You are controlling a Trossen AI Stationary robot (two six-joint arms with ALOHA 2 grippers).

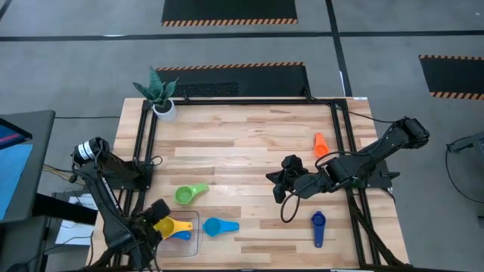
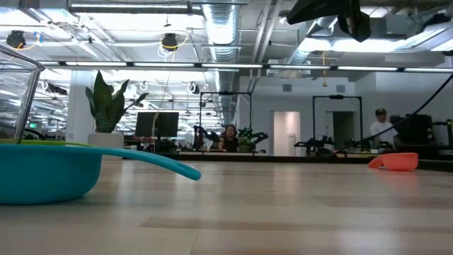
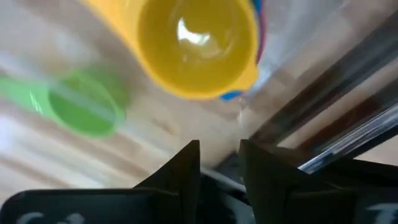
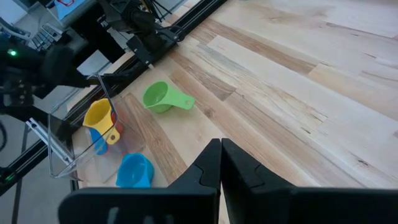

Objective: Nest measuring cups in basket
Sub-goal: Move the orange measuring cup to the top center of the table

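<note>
The clear basket (image 1: 196,243) stands at the table's near left corner. In it a yellow measuring cup (image 1: 169,225) lies on a medium blue one (image 1: 184,235). My left gripper (image 3: 219,163) hovers open just left of the yellow cup (image 3: 193,46), pointing down, with nothing between its fingers. On the wood lie the green cup (image 1: 189,194), the light blue cup (image 1: 219,226), the dark blue cup (image 1: 318,227) and the orange cup (image 1: 321,143). My right gripper (image 4: 221,155) is shut and empty above mid-table.
A potted plant (image 1: 160,97) stands at the far left corner. Black frame rails (image 1: 147,151) run along the table's left and right sides. The right arm (image 1: 363,162) reaches in from the right, above the space between the orange and dark blue cups.
</note>
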